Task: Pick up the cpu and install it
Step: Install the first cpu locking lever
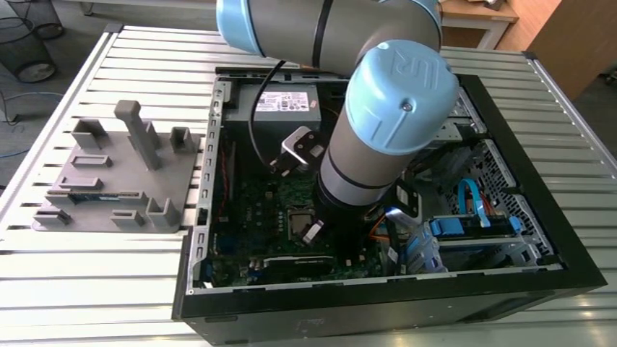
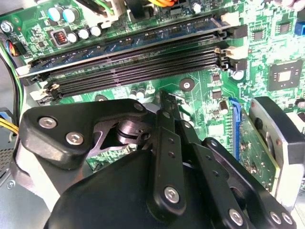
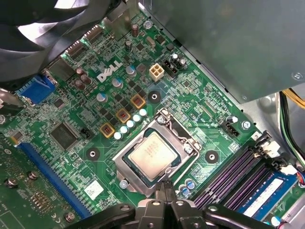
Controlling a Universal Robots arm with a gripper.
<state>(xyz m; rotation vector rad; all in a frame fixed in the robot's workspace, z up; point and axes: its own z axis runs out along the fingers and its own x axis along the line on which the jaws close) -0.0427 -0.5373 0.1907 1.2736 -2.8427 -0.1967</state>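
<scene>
The cpu point(image 3: 153, 156), a small square chip with a shiny silver top, lies flat inside the silver-framed socket point(image 3: 125, 163) on the green motherboard point(image 3: 71, 100). In the first wrist view my gripper point(image 3: 165, 187) is just beside the socket's edge, apart from the chip, its thin fingers pressed together with nothing between them. The same shut fingertips point(image 2: 165, 101) point at the board near the black memory slots point(image 2: 138, 64) in the second wrist view. In the exterior view the arm point(image 1: 376, 137) reaches down into the open computer case point(image 1: 386, 303), above the socket point(image 1: 302, 215).
A grey tray point(image 1: 115, 181) with upright posts stands on the slatted table at the exterior view's left, with a thin green stick point(image 1: 92, 195) lying on it. Inside the case are a power supply point(image 1: 285, 101), blue cables point(image 1: 472, 202) and a black fan point(image 3: 47, 28).
</scene>
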